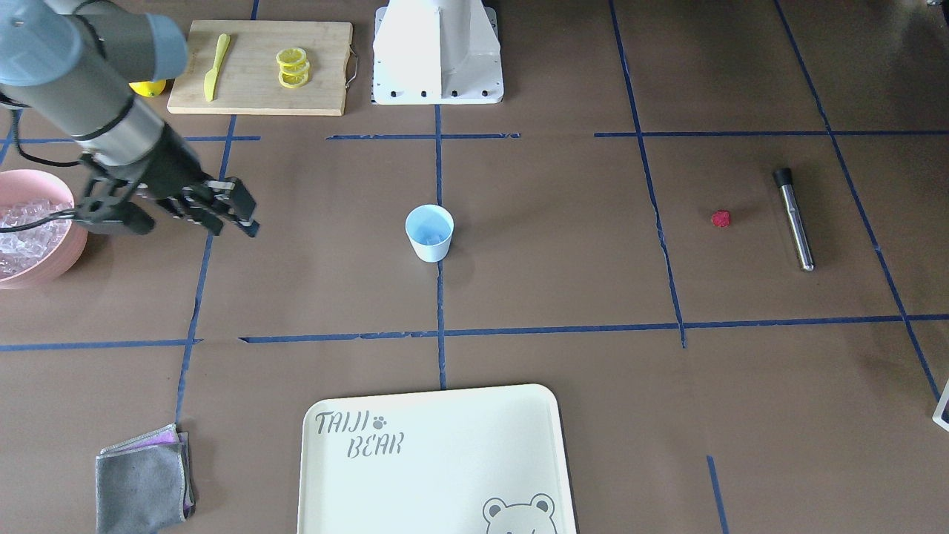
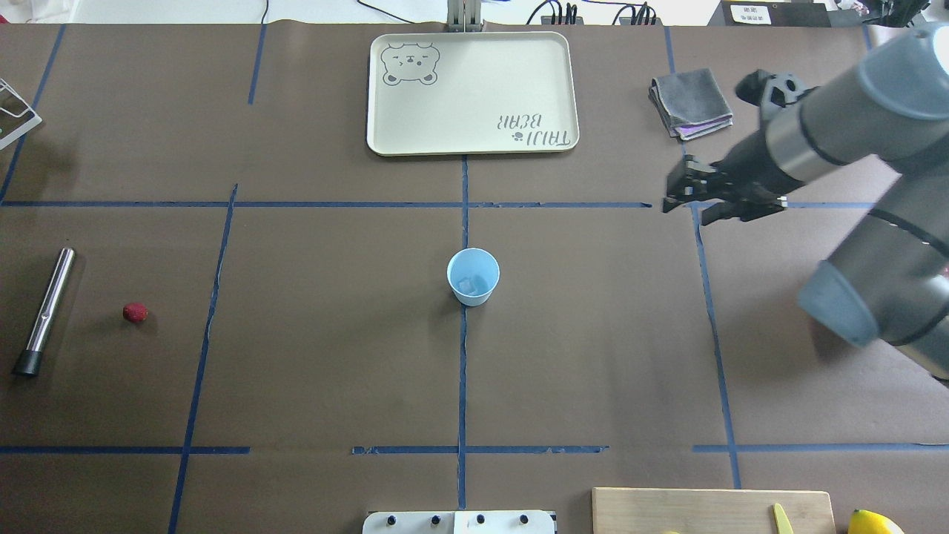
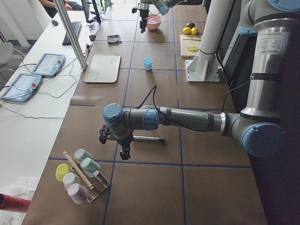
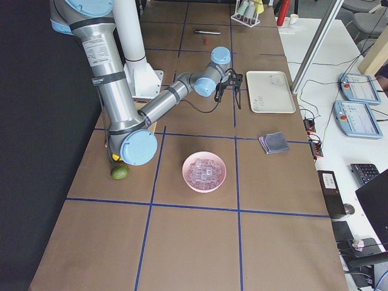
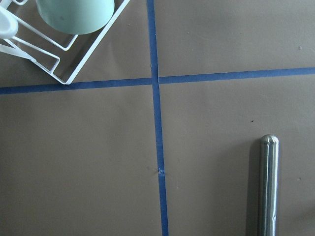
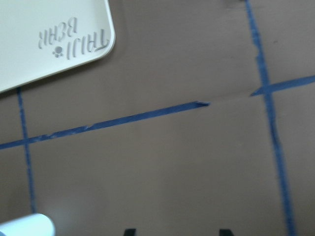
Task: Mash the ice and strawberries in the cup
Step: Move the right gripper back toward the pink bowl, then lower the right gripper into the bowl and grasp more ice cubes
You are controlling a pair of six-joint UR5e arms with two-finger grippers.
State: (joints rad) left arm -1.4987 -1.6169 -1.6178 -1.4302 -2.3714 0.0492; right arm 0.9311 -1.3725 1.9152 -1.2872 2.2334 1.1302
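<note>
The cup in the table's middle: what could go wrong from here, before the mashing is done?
1. The cup stands free and nothing holds it; pressing into the ice could tip or slide it.
2. The strawberry, small and round, lies loose on the table far from the cup; it may roll away when gripped.
3. The metal rod lies flat beside it and may roll too.

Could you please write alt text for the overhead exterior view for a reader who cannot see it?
A light blue cup holding ice stands mid-table. The right gripper hovers to its right; the strawberry and a metal rod lie far left.
</note>
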